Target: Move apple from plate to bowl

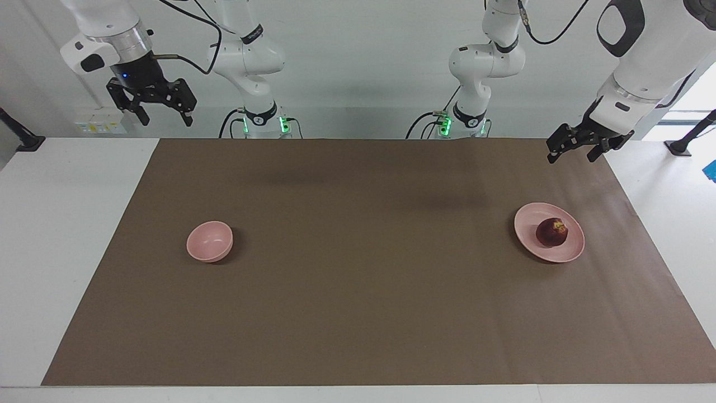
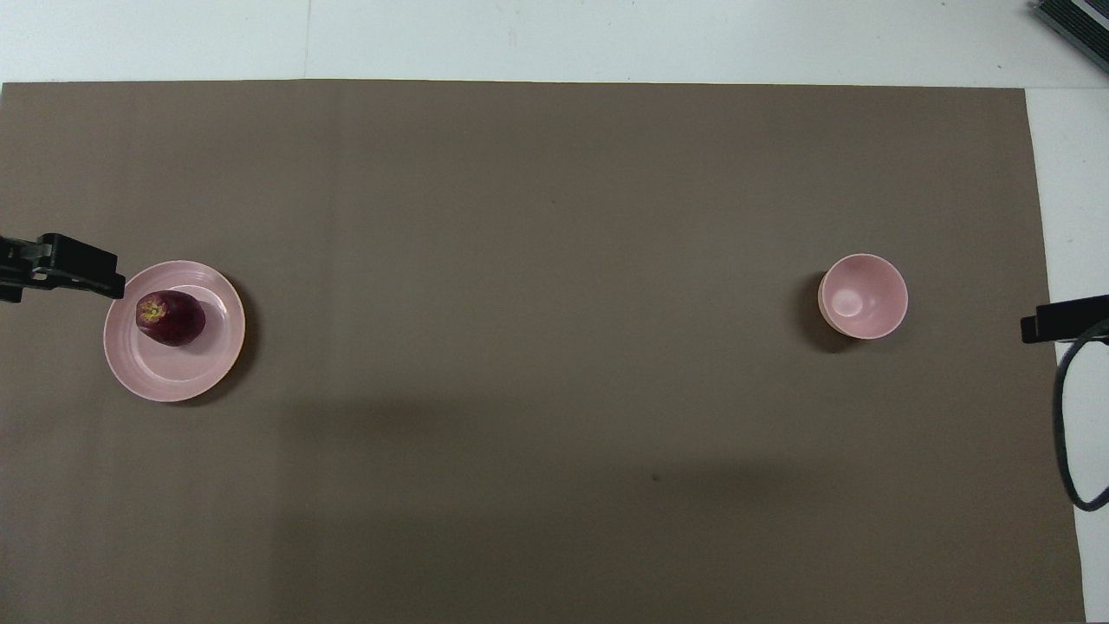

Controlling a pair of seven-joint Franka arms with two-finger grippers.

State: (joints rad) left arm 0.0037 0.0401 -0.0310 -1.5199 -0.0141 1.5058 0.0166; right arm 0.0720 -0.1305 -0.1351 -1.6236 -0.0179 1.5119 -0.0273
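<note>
The dark red apple (image 1: 552,232) (image 2: 171,318) lies on the wide pale pink plate (image 1: 528,224) (image 2: 186,373) toward the left arm's end of the table. The small deep pink bowl (image 1: 210,241) (image 2: 864,296) stands empty toward the right arm's end. My left gripper (image 1: 573,157) is open and empty, raised over the mat's edge beside the plate, apart from the apple. My right gripper (image 1: 165,115) is open and empty, held high over the table's edge at the right arm's end, and waits.
A brown mat (image 1: 358,291) (image 2: 537,217) covers most of the white table (image 1: 67,224). A black cable (image 2: 1070,416) loops above the right gripper at the table's edge. Both arm bases (image 1: 260,120) stand at the robots' edge.
</note>
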